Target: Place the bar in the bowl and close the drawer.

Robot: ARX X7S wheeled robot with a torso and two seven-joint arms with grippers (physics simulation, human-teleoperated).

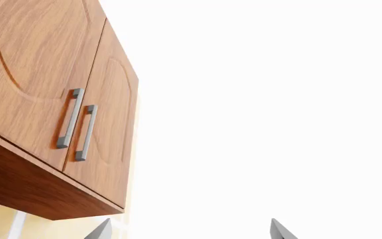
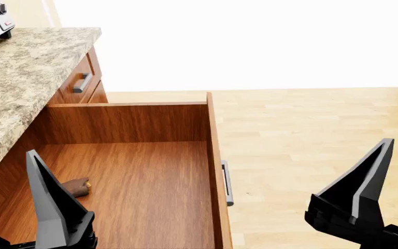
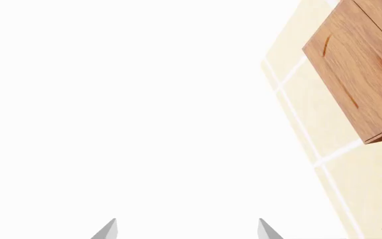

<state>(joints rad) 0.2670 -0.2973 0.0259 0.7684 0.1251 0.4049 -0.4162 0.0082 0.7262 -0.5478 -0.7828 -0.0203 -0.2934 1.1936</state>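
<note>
Inside the open drawer [image 2: 143, 176], a small dark-brown, rough bar [image 2: 76, 187] lies on the wood-grain floor near its left wall. Left gripper [image 1: 189, 230] and right gripper [image 3: 187, 230] both have fingers apart, empty.

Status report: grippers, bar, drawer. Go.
Left gripper and right gripper open, empty. Bar lying in open drawer. Bowl not in view. Nothing blocking.

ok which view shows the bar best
The head view: the bar lies on the floor of the open drawer, partly hidden behind the left hand. Both wrist views point up at wall cabinets and show none of it.
</note>
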